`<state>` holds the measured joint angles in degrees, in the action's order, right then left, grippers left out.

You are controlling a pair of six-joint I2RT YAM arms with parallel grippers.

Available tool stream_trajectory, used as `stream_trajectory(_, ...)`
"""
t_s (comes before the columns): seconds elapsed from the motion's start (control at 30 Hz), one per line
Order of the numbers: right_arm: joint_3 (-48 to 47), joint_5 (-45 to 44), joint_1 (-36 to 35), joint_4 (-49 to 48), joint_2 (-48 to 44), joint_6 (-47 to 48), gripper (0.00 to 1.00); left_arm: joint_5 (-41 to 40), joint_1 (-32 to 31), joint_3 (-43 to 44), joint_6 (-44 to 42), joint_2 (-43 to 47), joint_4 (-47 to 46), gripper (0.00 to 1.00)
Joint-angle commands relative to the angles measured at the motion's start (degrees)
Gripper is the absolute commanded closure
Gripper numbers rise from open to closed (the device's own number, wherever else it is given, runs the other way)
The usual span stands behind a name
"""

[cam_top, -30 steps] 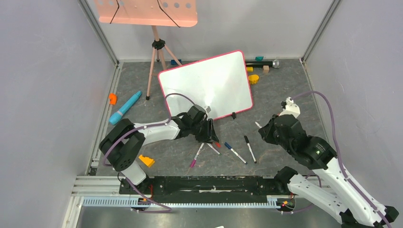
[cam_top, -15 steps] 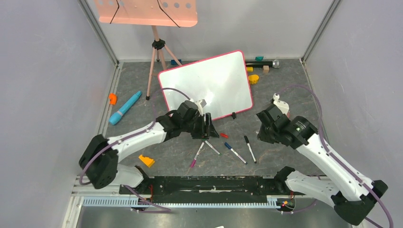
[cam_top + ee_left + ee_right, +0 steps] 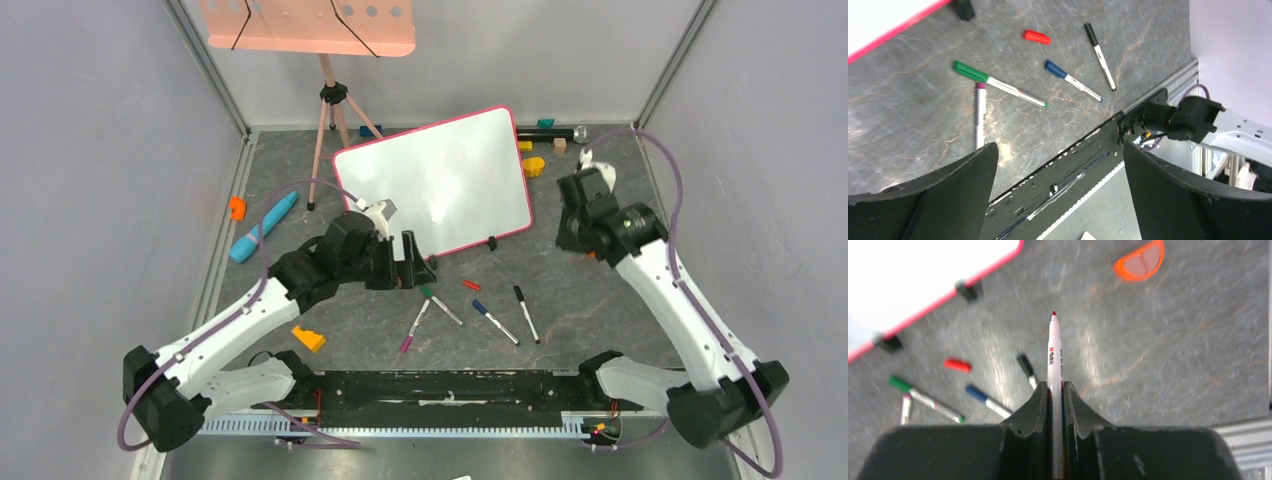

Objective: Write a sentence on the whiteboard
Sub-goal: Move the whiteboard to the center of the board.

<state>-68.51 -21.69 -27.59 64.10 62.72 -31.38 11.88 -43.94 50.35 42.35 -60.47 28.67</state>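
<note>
White marker [image 3: 1054, 352], red tip — pinched in the right gripper [image 3: 1055, 389].

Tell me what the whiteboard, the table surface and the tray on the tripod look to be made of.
Whiteboard: glossy white coated panel, likely melamine or painted steel, judging by the glare; thin pink-red rim looks plastic. Table surface: matte dark grey with pale veins, stone-look, perhaps a printed mat. Tray: salmon-pink perforated sheet, plastic or painted metal; cannot tell which.

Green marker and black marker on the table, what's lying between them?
The blue marker lies between the green marker and the black marker, seen most clearly in the left wrist view.
</note>
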Motion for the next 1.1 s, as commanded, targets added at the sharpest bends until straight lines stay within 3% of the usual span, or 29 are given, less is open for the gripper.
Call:
stream_trajectory(0.0,-8.8,6.5,11.9,-11.4,7.4,10.5,1.0,-3.9,5.1,3.4,-5.4,4.3,5.4,0.0)
stream_trajectory(0.1,-13.2,14.5,19.3,-15.1,13.3,10.5,1.0,-1.0,13.9,3.0,-6.5,6.2,6.5,0.0)
stream_trajectory(0.27,-15.2,17.1,22.3,-27.5,18.5,6.2,1.0,7.7,29.0,0.9,-5.4,6.1,1.3,0.0)
stream_trajectory(0.37,-16.5,17.4,23.0,-33.0,23.3,3.0,1.0,8.2,32.4,0.6,-4.4,4.2,-2.4,0.0)
stream_trajectory(0.53,-25.7,19.9,23.4,-34.4,35.5,2.2,1.0,12.3,37.4,-1.8,1.6,2.3,-10.4,0.0)
stream_trajectory(0.67,-31.4,21.5,24.6,-35.2,43.5,2.1,1.0,11.9,40.9,-1.6,0.3,1.1,-9.7,0.0)
stream_trajectory(0.73,-32.0,26.9,26.0,-38.3,47.1,0.9,1.0,12.1,42.8,-3.0,0.2,0.9,-11.3,0.0)
stream_trajectory(0.87,-39.7,38.5,27.2,-40.2,57.7,0.3,1.0,19.8,48.4,-11.5,4.8,0.9,-30.9,0.0)
stream_trajectory(1.07,-42.2,44.5,27.2,-44.4,65.2,-0.9,1.0,25.3,50.5,-12.5,-0.2,-6.8,-41.4,0.01)
